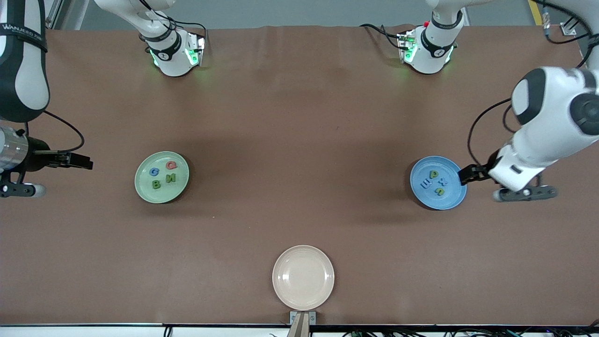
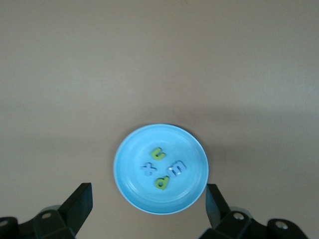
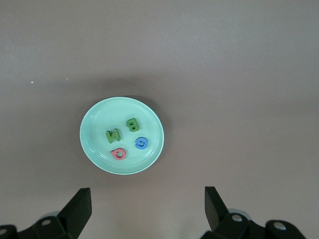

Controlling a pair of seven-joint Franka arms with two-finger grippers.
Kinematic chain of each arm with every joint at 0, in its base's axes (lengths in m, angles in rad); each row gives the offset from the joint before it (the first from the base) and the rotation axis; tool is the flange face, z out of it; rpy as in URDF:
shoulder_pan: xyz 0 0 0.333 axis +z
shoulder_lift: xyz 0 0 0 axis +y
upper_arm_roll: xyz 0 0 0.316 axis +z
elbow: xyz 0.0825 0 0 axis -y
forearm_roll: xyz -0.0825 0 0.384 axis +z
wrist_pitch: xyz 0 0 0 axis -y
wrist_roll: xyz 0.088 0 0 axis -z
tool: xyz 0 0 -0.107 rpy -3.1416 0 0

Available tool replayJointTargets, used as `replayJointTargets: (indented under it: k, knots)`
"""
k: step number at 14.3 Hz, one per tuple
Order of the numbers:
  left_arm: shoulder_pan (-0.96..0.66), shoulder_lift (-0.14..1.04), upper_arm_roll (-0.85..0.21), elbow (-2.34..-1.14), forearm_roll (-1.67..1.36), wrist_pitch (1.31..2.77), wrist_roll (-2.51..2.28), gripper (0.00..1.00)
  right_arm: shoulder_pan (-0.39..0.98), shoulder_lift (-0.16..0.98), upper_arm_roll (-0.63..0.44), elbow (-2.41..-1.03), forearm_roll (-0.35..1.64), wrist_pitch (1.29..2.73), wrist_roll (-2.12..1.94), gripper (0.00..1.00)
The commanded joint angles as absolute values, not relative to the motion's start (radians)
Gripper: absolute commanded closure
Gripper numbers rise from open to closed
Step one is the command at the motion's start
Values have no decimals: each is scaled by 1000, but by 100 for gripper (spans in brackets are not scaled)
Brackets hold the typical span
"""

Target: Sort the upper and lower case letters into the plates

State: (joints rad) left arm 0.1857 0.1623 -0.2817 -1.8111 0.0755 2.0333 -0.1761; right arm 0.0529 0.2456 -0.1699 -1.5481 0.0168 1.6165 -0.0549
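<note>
Both grippers, left (image 1: 468,175) and right (image 1: 84,162), hang spread and empty beside the filled round blue plate (image 1: 451,196) and pale green plate (image 1: 142,189); a careless retreat could clip a rim.

Both arms wore glossy white shells broken by black joint bands, the right arm (image 1: 23,70) carrying white lettering on a black band and a bare metal cylinder at its wrist. Each base (image 1: 175,51) glowed green at its ports, the left arm's base (image 1: 428,49) showing a small red button, and thin black cables looped from bases and wrists. The left hand (image 1: 468,174) and right hand (image 1: 77,160) had matte black, wedge-shaped fingers (image 2: 79,204), with grey bolted brackets beside them.
</note>
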Motion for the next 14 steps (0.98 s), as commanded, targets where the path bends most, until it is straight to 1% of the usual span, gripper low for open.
replayJointTargets:
  k: [1,3,4,6,8,10,12,14]
  knots:
    - [192,94,-278,-1824,40,2016,-146,0,44,239,-158,-1525,-3,1580,-77,0]
    - [209,54,-278,-1819,26,2008,-127,0,32,236,-164,-1513,-3,1572,-109,0]
    - [212,40,-273,-1797,15,1988,-115,0,26,236,-167,-1496,-3,1556,-133,0]
    - [247,40,-270,-1686,-6,1849,-69,0,2,238,-167,-1464,-9,1507,-162,0]
    - [273,35,-270,-1620,-27,1771,-38,0,-18,238,-166,-1463,-8,1506,-222,0]
    - [294,9,-270,-1600,-41,1723,-37,0,-11,245,-164,-1457,-14,1506,-221,0]
    - [308,-34,-268,-1609,-61,1678,-28,0,-15,252,-163,-1414,-9,1505,-221,0]
    - [310,-51,-268,-1609,-61,1669,-26,0,-21,253,-163,-1411,3,1506,-224,0]
